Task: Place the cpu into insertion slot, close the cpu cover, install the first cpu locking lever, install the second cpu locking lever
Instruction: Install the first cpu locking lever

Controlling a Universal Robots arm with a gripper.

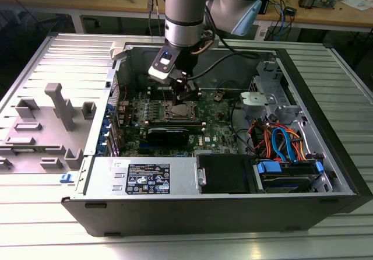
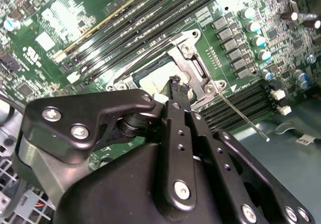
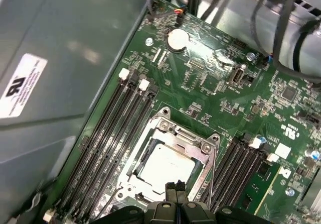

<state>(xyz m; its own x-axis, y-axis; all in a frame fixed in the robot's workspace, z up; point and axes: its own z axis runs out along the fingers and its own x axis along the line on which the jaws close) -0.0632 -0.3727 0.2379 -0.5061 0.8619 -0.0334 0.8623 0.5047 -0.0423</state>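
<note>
Inside the open computer case (image 1: 233, 207), the arm is reaching down over the green board (image 3: 210, 83), and its gripper (image 3: 175, 186) is hanging just above the cpu (image 3: 168, 164). I cannot tell whether it is touching. The two black fingers (image 2: 175, 89) are pressing flat against each other, clenched with nothing between them. The cpu is lying flat in the insertion slot (image 3: 141, 158) with its dull, pale silver top facing up. It is square, so no side is standing out as the long one, and its edges are running in line with the long black memory slots (image 3: 115, 133) flanking it on both sides. The cpu cover (image 3: 186, 137), a thin grey metal frame with bright screw heads at its corners, is lying down around the chip and showing it through its square window. In the second wrist view a thin shiny wire lever (image 2: 241, 116) is slanting out from the socket's corner across the memory slots; whether it is hooked down I cannot tell.
</note>
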